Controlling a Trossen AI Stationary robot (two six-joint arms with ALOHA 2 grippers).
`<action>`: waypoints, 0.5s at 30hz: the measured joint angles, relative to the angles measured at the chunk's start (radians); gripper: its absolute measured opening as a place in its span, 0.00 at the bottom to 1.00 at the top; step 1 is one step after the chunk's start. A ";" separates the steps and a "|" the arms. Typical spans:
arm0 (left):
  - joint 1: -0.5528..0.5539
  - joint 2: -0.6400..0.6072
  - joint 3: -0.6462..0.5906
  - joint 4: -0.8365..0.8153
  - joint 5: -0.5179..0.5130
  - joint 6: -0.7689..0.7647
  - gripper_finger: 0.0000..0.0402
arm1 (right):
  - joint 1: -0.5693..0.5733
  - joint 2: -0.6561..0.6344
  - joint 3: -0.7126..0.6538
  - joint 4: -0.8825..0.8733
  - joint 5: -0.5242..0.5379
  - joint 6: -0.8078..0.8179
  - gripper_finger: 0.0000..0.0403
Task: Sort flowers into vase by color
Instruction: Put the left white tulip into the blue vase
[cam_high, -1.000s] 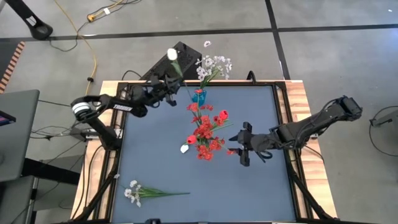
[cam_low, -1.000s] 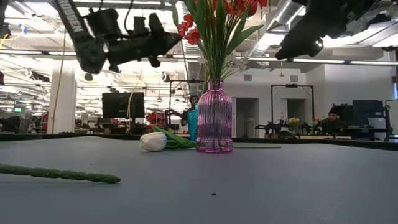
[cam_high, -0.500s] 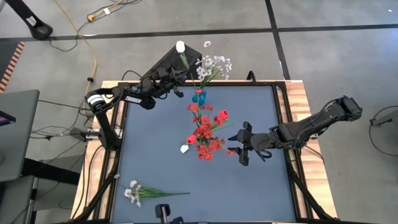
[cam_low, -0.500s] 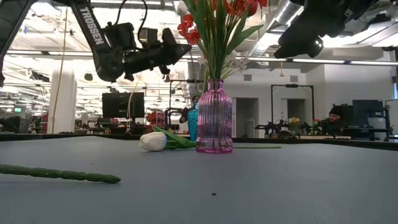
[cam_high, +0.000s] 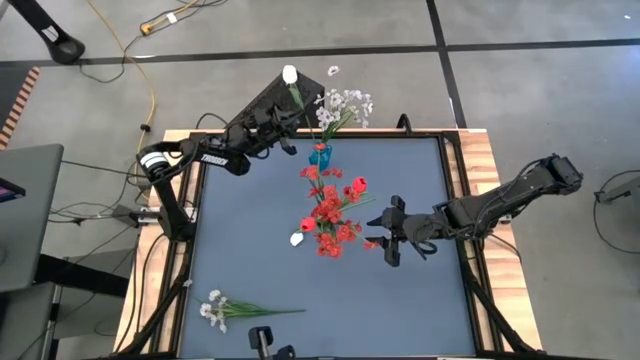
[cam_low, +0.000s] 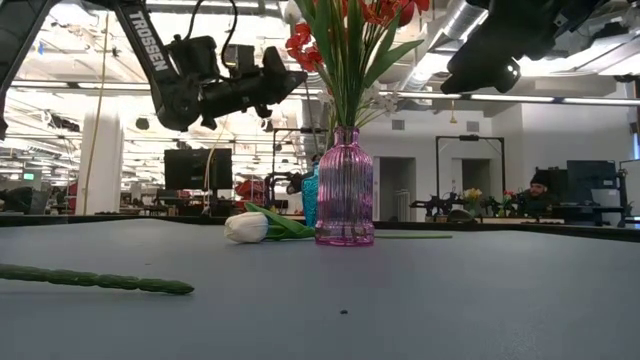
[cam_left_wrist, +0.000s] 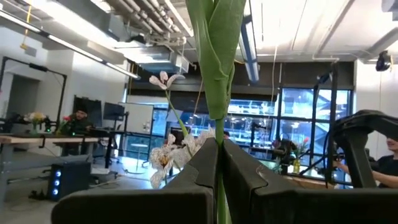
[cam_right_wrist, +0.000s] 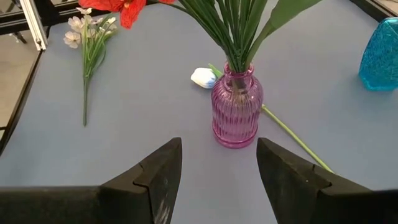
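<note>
My left gripper (cam_high: 287, 122) is above the table's far edge, beside the blue vase (cam_high: 319, 155), which holds whitish sprays (cam_high: 345, 103). It is shut on a white tulip, whose head (cam_high: 290, 73) stands above it. The pink vase (cam_high: 330, 228) in the middle holds red flowers (cam_high: 328, 205). Beside the pink vase, another white tulip (cam_high: 297, 239) lies on the table on its side. A whitish spray (cam_high: 225, 308) lies flat at the near left. My right gripper (cam_high: 393, 243) is open and empty, right of the pink vase (cam_right_wrist: 236, 112). My left gripper pinches the tulip's green stem and leaf (cam_left_wrist: 217, 134) between its two fingers. The fingers (cam_low: 292, 80) run about level and lie across the stem. The tulip is lifted clear of the table, roughly upright, with its head above the fingers and some stem below them.
The pink vase (cam_low: 345, 190) stands close in front of the blue vase (cam_low: 308, 195), and its tall red flowers reach up near my left gripper. A long green stem (cam_low: 100, 280) lies across the near left of the table. The table's wooden rim (cam_high: 485, 190) frames the mat.
My left gripper has carried the white tulip toward the table's far edge and a little to the right, nearer the blue vase, and has then held still. The tulip has stayed upright in the hold.
</note>
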 joint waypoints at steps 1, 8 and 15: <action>0.000 0.000 0.005 -0.006 0.000 0.000 0.00 | 0.000 0.000 0.000 0.000 0.000 0.000 0.58; -0.007 0.000 0.035 -0.114 0.001 0.034 0.00 | 0.000 0.000 0.000 0.000 -0.001 0.000 0.58; -0.002 -0.001 0.034 -0.128 -0.001 0.031 0.00 | 0.001 0.000 0.000 0.000 -0.023 -0.005 0.58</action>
